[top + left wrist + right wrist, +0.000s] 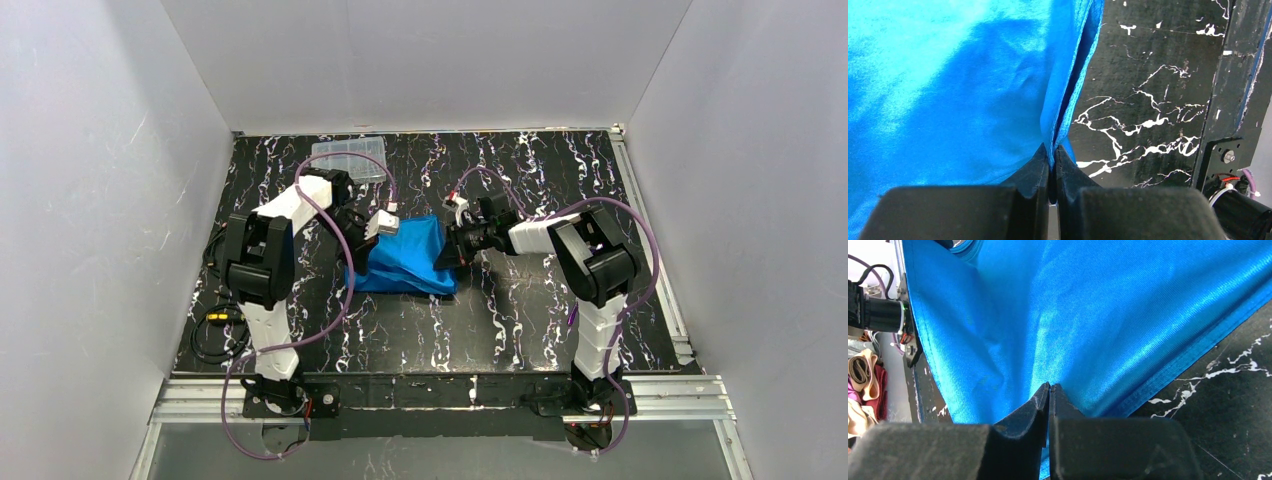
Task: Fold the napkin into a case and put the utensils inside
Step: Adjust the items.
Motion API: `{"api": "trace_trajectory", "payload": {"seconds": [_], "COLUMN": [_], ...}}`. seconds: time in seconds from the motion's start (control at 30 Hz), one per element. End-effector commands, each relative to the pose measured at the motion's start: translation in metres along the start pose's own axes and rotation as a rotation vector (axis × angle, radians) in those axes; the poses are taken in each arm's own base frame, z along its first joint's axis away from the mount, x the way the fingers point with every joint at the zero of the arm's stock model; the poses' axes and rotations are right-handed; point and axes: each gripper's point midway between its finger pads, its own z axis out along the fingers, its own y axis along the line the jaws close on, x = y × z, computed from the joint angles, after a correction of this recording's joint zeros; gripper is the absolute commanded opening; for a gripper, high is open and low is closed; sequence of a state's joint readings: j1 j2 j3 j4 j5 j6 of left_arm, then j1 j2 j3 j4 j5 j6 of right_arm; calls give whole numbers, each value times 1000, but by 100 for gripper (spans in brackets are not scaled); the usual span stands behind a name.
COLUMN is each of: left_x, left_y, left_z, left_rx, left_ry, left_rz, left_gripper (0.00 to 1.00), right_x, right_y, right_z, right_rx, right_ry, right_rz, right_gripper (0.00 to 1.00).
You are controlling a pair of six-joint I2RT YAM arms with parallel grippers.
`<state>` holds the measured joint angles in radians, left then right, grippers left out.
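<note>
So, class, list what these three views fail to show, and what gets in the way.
- Utensils: seen in no view; contents of the clear box too small from the top camera.
- Napkin outline: cut off by frame edges in both wrist views.
- Table under the napkin: covered by the cloth, all views.

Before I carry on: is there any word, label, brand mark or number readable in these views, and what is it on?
No text can be read in any view.
napkin: plain blue cloth, no print or tag showing.
clear box: no label can be made out; it is too small in the overhead view.
table: the white marks are marble veining, not writing.
</note>
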<state>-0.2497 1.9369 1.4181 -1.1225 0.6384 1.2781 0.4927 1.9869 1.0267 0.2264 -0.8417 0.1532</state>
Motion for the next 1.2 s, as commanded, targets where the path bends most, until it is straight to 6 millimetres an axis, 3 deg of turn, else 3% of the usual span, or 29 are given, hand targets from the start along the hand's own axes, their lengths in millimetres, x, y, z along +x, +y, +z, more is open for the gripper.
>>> {"api": "trace_trajectory", "payload": {"seconds": [0.0,0.2,0.6,0.8,1.0,1.17], "left_x": [-9,-8,-24,-34,-28,-15], "left_y": [11,24,14,36,52,68], "left_z": [-7,-12,-34,-45,-45,-39], "left_rx": [-12,-40,-46,-53,-81,-127], "left_ry": [-56,-71,-187,-241,-228,-179], "left_rz": [-60,-101,-115,-204,-270,-337], "left_gripper": [0,0,0,0,0,0], "right_x": [-7,1,10,11,14,-8], "right_y": [-6,-18,-28,-24,-22,-8], "right_z": [1,2,11,8,4,2], "right_rx": [21,71,89,83,98,55], "right_ry": [3,32,74,91,101,52], "right_rz": [-16,30,160,169,189,179], "right_gripper": [11,10,10,9,8,13]}}
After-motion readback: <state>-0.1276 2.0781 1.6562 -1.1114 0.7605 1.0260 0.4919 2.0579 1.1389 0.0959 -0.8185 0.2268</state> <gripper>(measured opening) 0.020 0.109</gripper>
